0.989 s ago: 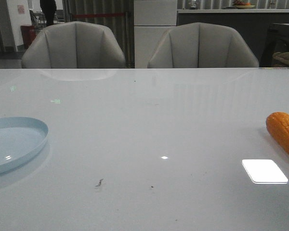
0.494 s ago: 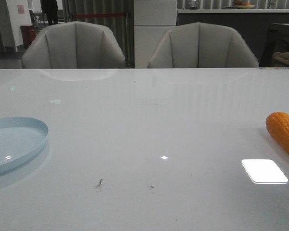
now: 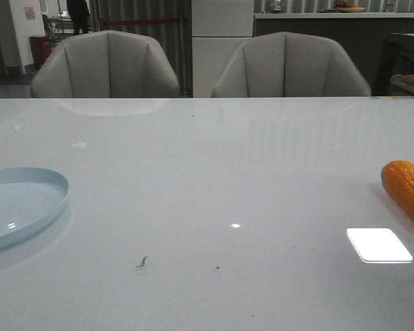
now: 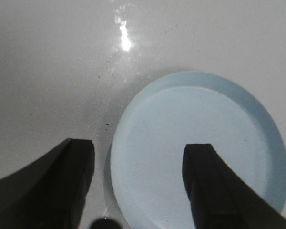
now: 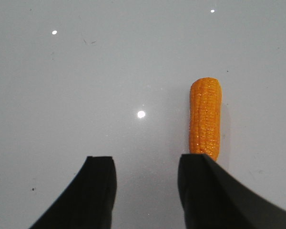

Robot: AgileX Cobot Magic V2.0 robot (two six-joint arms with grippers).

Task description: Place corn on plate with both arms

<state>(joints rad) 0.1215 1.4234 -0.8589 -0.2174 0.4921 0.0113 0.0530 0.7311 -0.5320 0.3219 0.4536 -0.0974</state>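
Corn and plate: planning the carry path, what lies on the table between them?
In the front view only bare table lies between the plate and the corn, apart from tiny dark specks and light reflections.

The plate [image 3: 17,203] lies on the bench [image 3: 207,179] at its far left edge, the corn [image 3: 407,189] at the far right, the two well apart. Two chairs [image 3: 105,65] stand side by side behind the bench. The left hand [image 4: 138,179] hangs above the plate (one finger over it, the other beside the rim). The right hand [image 5: 145,188] hovers with one finger overlapping the near end of the corn.
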